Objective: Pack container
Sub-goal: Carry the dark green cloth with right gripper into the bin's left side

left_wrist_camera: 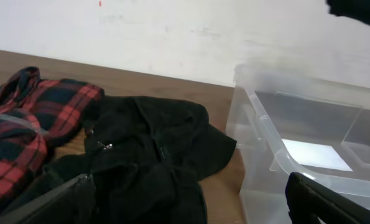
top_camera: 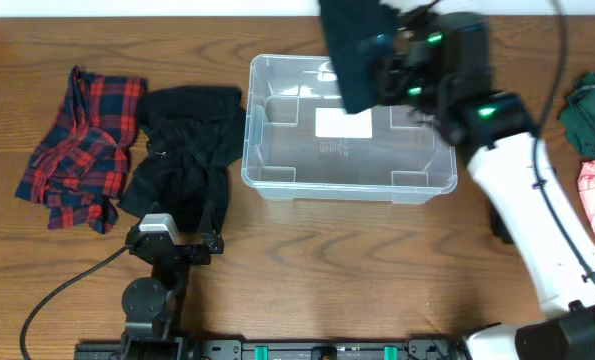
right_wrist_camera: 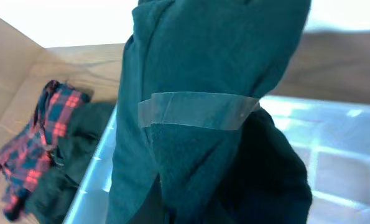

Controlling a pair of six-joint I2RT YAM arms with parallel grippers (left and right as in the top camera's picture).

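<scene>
Container (top_camera: 349,186): clear bin, middle of the bench (top_camera: 327,270), holding nothing but its white base label (top_camera: 343,123).
Right pincer (right_wrist_camera: 197,112): clamped on a dark teal garment (top_camera: 355,48), which hangs over the bin's far rim.
Left pincer (left_wrist_camera: 185,208): fingers apart, empty, near the black garment (top_camera: 182,140); plaid shirt (top_camera: 77,145) beyond.
Risk, as I judge it: let go here, the cloth may drape across the rim or fall behind the bin.

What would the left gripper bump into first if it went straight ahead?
Probably the white wall at the back, above and beyond the black garment; the container sits off to its right.
</scene>
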